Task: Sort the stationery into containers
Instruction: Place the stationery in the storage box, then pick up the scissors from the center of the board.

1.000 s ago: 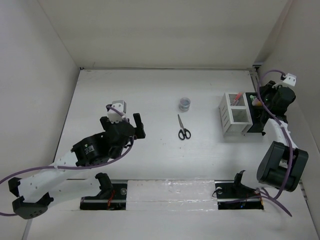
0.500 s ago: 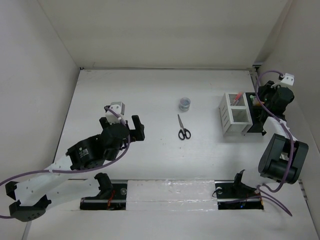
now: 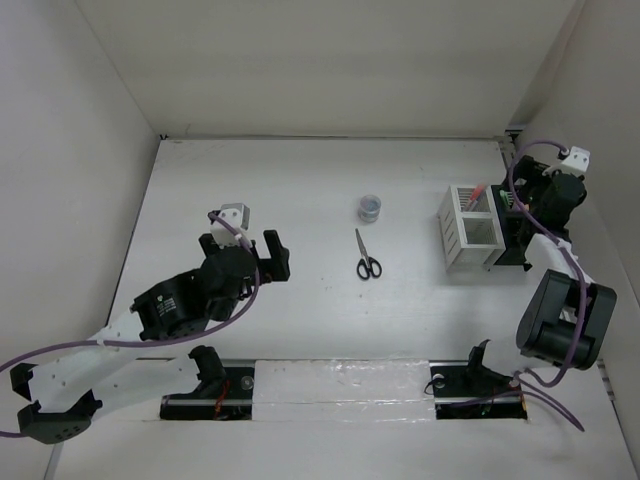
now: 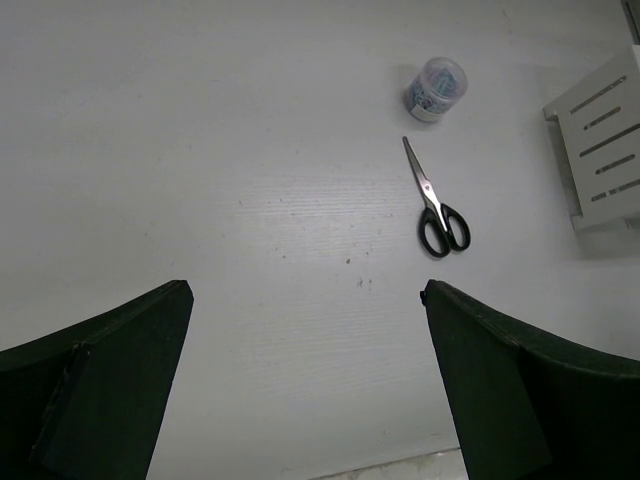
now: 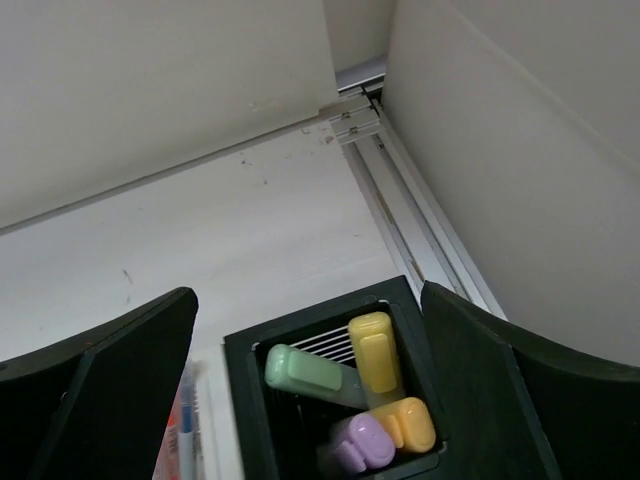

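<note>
Soft, even light is falling from above, leaving the white table [image 3: 300, 200] bright but not washed out. The scissors [image 4: 430, 195] are throwing only a faint shadow. A glossy strip [image 3: 340, 378] at the near edge is catching glare. In the wrist views the fingers [image 4: 100, 390] are showing dark and blurred. The highlighters [image 5: 372, 365] are sitting shaded inside the black box [image 5: 245, 400].

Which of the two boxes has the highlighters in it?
The black box: green, yellow, orange and purple highlighters sit in it. The white box beside it shows only thin orange-red and blue pens.
</note>
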Controlling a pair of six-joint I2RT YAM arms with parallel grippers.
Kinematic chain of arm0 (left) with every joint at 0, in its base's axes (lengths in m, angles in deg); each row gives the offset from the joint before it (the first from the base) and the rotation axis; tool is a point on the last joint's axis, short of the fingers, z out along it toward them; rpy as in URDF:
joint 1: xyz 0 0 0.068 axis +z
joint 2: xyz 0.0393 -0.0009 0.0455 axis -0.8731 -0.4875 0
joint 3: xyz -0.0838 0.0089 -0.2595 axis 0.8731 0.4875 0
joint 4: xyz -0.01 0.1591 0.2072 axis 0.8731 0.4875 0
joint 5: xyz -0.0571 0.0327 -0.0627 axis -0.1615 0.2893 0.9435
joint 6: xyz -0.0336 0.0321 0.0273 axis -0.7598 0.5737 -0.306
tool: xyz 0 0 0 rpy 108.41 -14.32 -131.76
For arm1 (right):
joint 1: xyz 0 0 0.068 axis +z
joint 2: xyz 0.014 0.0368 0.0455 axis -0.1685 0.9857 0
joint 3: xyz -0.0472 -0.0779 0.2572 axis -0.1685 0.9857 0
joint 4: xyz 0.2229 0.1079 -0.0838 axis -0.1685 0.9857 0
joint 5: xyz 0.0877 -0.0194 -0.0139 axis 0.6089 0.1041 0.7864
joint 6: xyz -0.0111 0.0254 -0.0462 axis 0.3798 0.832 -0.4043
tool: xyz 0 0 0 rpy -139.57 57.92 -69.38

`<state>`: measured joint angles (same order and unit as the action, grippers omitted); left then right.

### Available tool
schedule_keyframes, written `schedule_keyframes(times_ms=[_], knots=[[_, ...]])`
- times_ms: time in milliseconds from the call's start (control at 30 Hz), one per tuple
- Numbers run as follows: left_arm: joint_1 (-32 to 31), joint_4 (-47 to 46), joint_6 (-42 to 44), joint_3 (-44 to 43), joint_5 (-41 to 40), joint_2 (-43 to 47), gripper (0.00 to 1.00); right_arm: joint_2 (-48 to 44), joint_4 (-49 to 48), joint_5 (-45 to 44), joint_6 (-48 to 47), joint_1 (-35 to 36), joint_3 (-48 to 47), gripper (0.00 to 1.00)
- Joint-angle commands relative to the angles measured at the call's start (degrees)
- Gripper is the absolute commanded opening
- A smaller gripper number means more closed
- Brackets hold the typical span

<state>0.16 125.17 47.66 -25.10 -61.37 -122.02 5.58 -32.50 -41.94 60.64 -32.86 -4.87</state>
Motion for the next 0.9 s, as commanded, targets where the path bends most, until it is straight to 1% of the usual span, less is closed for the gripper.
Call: schedule_keyframes(times_ms=[0, 100, 133, 167, 200, 233, 267, 333, 367, 433, 467, 533, 600, 667, 700, 800, 833, 867], knots=[[0.0, -0.9, 0.0, 0.2, -1.2, -0.4, 1.00, -5.7, -2.0, -0.9, 0.4, 2.5, -0.7, 1.00], [0.0, -0.3, -0.6, 0.2, -2.3, -1.9, 1.00, -11.1, 1.0, -2.6, 0.4, 7.0, -2.1, 1.00], [0.0, -0.3, -1.2, 0.2, -2.9, -2.5, 1.00, -12.4, 4.4, -4.6, -0.1, 8.7, -2.9, 1.00], [0.0, -0.3, -1.2, -0.3, -2.9, -4.0, 1.00, -13.5, 6.6, -5.9, -0.7, 12.7, -5.0, 1.00], [0.0, 1.0, -2.6, -1.1, -3.6, -5.0, 1.00, -15.4, 9.1, -7.5, -1.4, 14.8, -6.1, 1.00], [0.0, 1.7, -3.6, -1.7, -4.3, -6.0, 1.00, -16.3, 13.7, -9.2, -2.0, 16.8, -7.2, 1.00], [0.0, 2.3, -4.6, -2.4, -4.3, -7.0, 1.00, -17.3, 16.0, -12.4, -2.0, 20.7, -7.9, 1.00], [0.0, 3.3, -7.1, -5.0, -3.7, -9.7, 1.00, -20.5, 18.8, -14.3, -1.1, 23.9, -8.5, 1.00], [0.6, 3.3, -7.8, -5.8, -3.1, -10.4, 1.00, -21.7, 22.1, -16.0, -0.2, 26.7, -8.5, 1.00], [2.5, 2.8, -9.2, -7.1, -1.6, -11.6, 1.00, -24.8, 25.4, -16.7, 0.6, 29.0, -8.5, 1.00], [2.5, 1.8, -9.9, -7.1, -1.1, -11.6, 1.00, -25.4, 28.8, -16.7, 1.2, 30.1, -8.5, 1.00], [2.5, -1.4, -10.6, -7.1, -0.4, -12.8, 1.00, -26.6, 32.1, -13.9, 1.8, 32.8, -8.0, 1.00], [2.5, -2.1, -11.4, -7.1, 0.1, -14.6, 1.00, -27.3, 35.7, -13.2, 1.8, 36.1, -7.3, 1.00], [2.5, -3.7, -11.9, -8.7, 0.7, -18.9, 1.00, -29.7, 37.4, -13.9, 1.8, 38.0, -6.6, 1.00], [2.5, -3.7, -11.9, -9.3, 2.4, -20.5, 1.00, -30.7, 38.4, -14.8, 2.3, 39.1, -6.6, 1.00], [2.5, -5.4, -12.7, -11.6, 5.0, -27.7, 1.00, -34.6, 42.7, -20.3, 3.7, 44.1, -7.2, 1.00], [2.5, -5.4, -12.7, -12.2, 5.5, -29.6, 1.00, -35.4, 45.2, -23.8, 4.2, 45.3, -7.7, 1.00], [3.2, -6.1, -13.3, -13.5, 6.1, -33.5, 1.00, -36.1, 46.4, -25.3, 4.9, 47.3, -8.2, 1.00]])
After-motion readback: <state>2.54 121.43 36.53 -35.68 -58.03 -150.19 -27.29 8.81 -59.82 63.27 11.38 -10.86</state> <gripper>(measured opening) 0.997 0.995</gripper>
